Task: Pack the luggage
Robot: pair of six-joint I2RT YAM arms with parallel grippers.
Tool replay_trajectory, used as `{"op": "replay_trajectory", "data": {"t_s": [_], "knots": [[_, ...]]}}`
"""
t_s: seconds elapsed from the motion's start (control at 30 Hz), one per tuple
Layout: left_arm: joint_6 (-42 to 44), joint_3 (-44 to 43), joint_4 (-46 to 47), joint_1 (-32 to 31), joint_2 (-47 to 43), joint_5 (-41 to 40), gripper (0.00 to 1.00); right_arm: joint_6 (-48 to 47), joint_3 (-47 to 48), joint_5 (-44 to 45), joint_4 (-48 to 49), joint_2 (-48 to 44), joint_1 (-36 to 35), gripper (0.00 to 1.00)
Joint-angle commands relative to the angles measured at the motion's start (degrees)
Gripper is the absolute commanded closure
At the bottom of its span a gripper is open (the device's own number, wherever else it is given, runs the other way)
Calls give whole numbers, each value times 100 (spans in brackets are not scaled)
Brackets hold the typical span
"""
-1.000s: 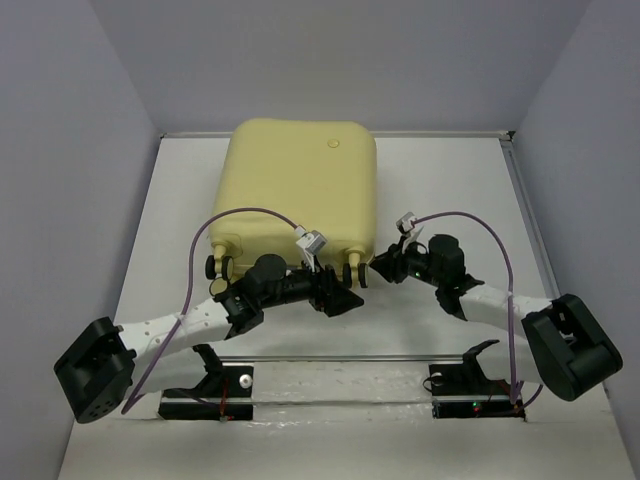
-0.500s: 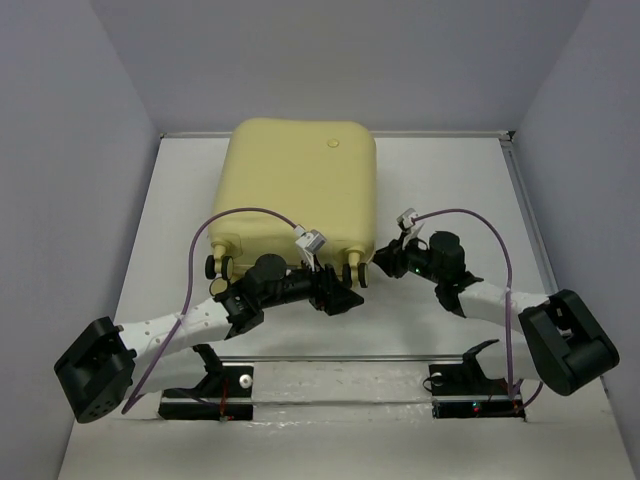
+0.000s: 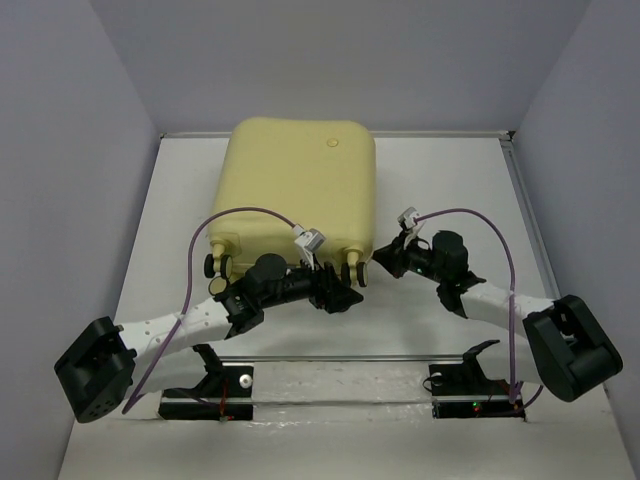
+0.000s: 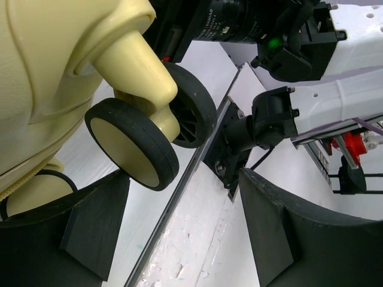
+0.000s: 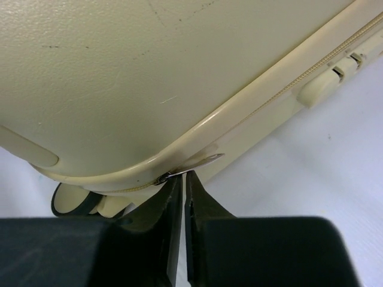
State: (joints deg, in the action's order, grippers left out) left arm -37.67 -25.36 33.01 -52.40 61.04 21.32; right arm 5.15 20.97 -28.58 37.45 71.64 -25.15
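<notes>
A white table sits boxed in by plain pale grey walls. The luggage lies flat and closed in the upper centre of the overhead view, with its wheels toward the bottom of the frame. Its shell is smooth, matte pale yellow plastic with rounded corners.

In the left wrist view the luggage fills the upper left. A caster wheel hangs from a rounded yellow post, showing a cream hub and a black tyre. A second wheel behind it is half hidden.

The left gripper stands wide apart below that wheel, holding nothing. Overhead, the left gripper sits by the case's lower right corner.

In the right wrist view, the luggage is cropped at the top and left, and a ribbed zip line runs along its rim. The right gripper has its fingers drawn together to a hairline slit. Its tips are just under the metal zipper pull, and whether they pinch it cannot be made out.

Overhead, the right gripper has crept slightly up the frame since a second ago. The luggage and the left arm have not moved.
</notes>
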Motion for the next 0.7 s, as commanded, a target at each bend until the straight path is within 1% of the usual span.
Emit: {"op": "replay_trajectory", "data": {"t_s": [0.0, 0.2, 0.23, 0.27, 0.33, 0.37, 0.4, 0.43, 0.57, 0.67], "knots": [[14, -373, 487, 55, -65, -313, 17, 206, 162, -456, 763, 52, -87, 93], [-12, -408, 557, 55, -136, -506, 25, 601, -198, -333, 825, -342, -148, 93], [-21, -417, 574, 55, -144, -532, 28, 645, -260, -272, 764, -422, -148, 93], [-38, -417, 609, 55, -153, -559, 34, 689, -339, -158, 529, -509, -270, 93], [-56, -417, 653, 55, -197, -655, 39, 759, -444, -8, 290, -763, -394, 93], [-65, -417, 671, 55, -206, -682, 39, 821, -480, 27, 289, -835, -395, 93], [-82, -417, 715, 55, -215, -725, 43, 952, -550, 36, 132, -888, -525, 93], [-91, -417, 741, 55, -206, -735, 44, 1014, -576, 37, 44, -984, -596, 93], [-126, -496, 890, 55, -92, -726, 47, 1172, -708, 343, -307, -1116, -1000, 93], [-144, -575, 970, 55, -65, -708, 48, 1225, -752, 616, -537, -1222, -1063, 93]]}}
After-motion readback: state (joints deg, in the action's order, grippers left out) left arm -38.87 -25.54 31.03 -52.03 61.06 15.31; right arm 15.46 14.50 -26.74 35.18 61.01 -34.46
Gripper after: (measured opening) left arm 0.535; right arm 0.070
